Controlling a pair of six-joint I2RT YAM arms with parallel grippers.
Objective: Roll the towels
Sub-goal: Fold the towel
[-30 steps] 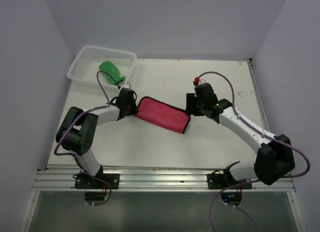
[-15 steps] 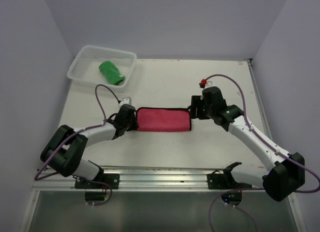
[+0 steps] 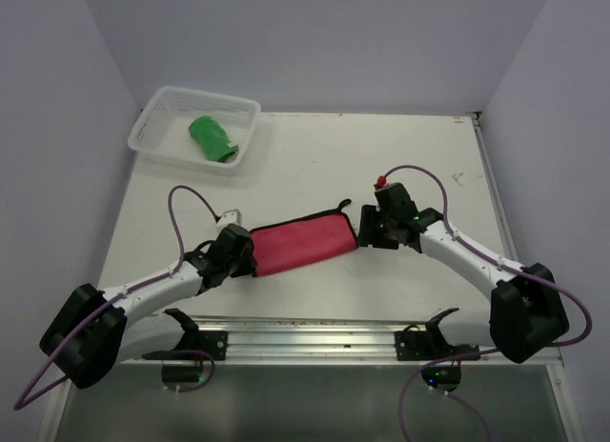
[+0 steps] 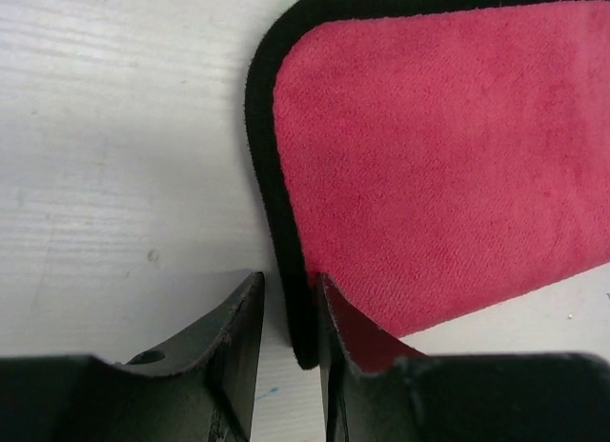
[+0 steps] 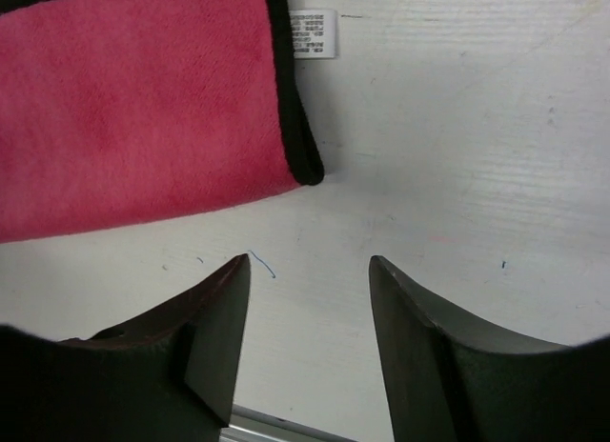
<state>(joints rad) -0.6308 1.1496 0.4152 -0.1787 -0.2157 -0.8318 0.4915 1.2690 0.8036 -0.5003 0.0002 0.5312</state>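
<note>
Between both arms on the table (image 3: 315,166), the red towel (image 3: 303,244) lies folded; the green towel (image 3: 212,139) looks rolled, in the basket (image 3: 205,92). Left claw (image 4: 289,282) narrowly straddles the black hem, grip uncertain; right claw (image 5: 310,299) gapes empty

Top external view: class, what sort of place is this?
Probably a robot lab test cell: two arms bolted to a metal rail along a white table, plain walls boxing it in, and practice props, a red towel and a basket holding a green towel.
</note>
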